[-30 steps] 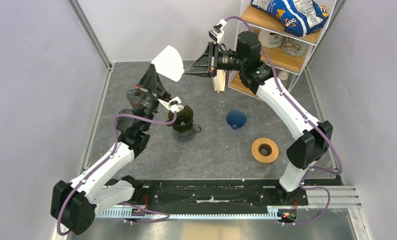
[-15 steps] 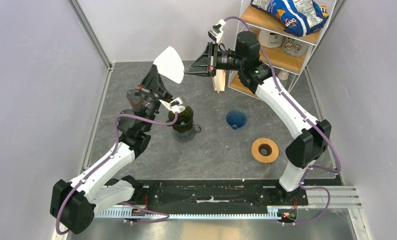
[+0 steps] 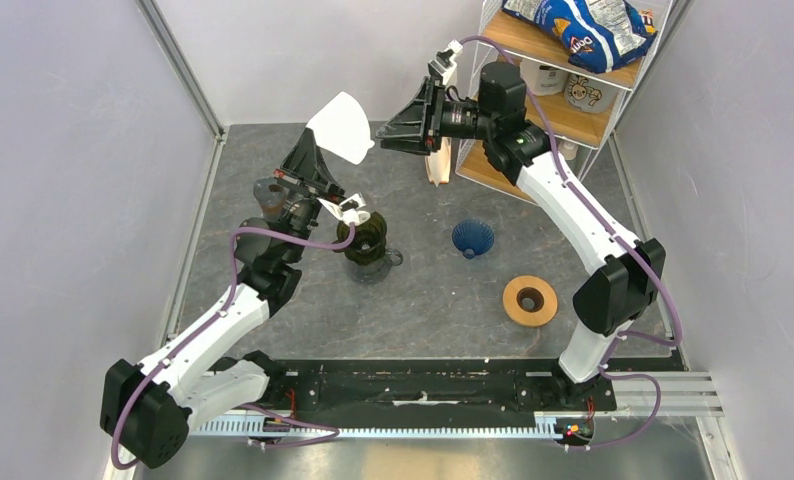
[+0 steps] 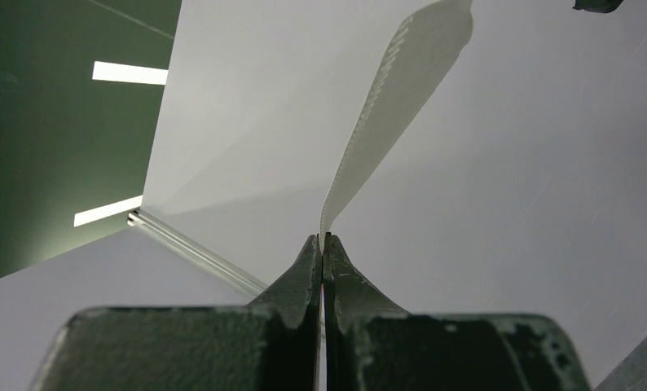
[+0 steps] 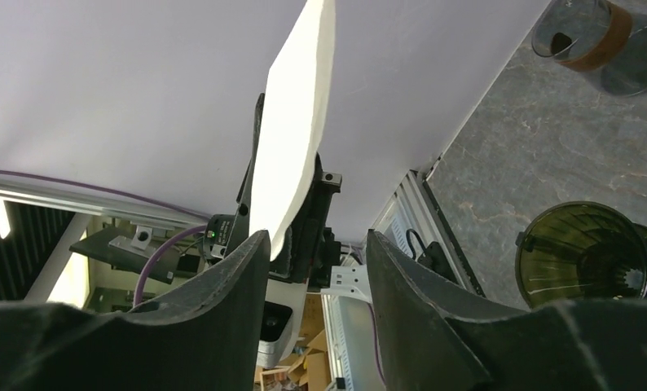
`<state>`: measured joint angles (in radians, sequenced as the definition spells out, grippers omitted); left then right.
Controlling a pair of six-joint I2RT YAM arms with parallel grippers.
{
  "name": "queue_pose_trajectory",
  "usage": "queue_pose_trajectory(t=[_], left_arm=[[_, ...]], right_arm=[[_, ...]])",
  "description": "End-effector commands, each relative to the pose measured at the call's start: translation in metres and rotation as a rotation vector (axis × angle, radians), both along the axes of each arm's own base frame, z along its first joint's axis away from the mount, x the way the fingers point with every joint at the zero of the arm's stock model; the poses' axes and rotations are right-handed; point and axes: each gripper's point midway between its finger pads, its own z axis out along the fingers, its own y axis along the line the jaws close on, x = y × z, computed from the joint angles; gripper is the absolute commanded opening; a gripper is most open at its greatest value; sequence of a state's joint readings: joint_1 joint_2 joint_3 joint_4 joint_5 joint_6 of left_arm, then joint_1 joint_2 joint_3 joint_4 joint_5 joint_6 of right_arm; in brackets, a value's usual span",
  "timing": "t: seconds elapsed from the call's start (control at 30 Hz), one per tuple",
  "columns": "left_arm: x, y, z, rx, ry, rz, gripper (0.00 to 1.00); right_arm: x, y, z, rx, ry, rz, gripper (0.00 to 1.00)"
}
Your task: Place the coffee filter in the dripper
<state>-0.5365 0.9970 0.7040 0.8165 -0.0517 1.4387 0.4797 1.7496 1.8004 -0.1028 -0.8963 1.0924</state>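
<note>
On the left, my left arm climbs from its base with the elbow bent and the wrist tipped up toward the back wall. My left tool (image 3: 316, 152) is clamped on the lower edge of the coffee filter (image 3: 341, 128), holding the white fan upright, high above the worktop (image 3: 443, 300). Below and just right of that wrist stands the dripper (image 3: 366, 236), mouth up, well apart from the filter. Farther right, my right arm is extended leftward from the shelf side, forearm level. My right tool (image 3: 378, 142) has its fingers spread apart, pointing at the filter's right edge, just beside it; whether they touch I cannot tell.
</note>
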Motion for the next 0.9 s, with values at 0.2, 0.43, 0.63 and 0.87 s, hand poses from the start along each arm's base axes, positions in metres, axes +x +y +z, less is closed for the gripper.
queue_pose_trajectory(t=[0.2,0.43,0.63,0.87], left_arm=[[-0.005,0.002,0.023,-0.056,-0.042,-0.016,0.02],[-0.003,0.0,0.023,-0.06,-0.038,-0.019,0.02],[-0.003,0.0,0.022,-0.056,-0.037,-0.02,0.02],[0.001,-0.006,-0.006,-0.072,0.159,-0.072,0.22]], right_arm=[[-0.026,0.008,0.037,0.086,-0.086,0.088,0.44],[-0.03,0.01,0.038,0.096,-0.099,0.11,0.25],[-0.028,0.012,0.042,0.107,-0.129,0.114,0.0],[-0.028,0.008,0.054,0.124,-0.205,0.101,0.0]])
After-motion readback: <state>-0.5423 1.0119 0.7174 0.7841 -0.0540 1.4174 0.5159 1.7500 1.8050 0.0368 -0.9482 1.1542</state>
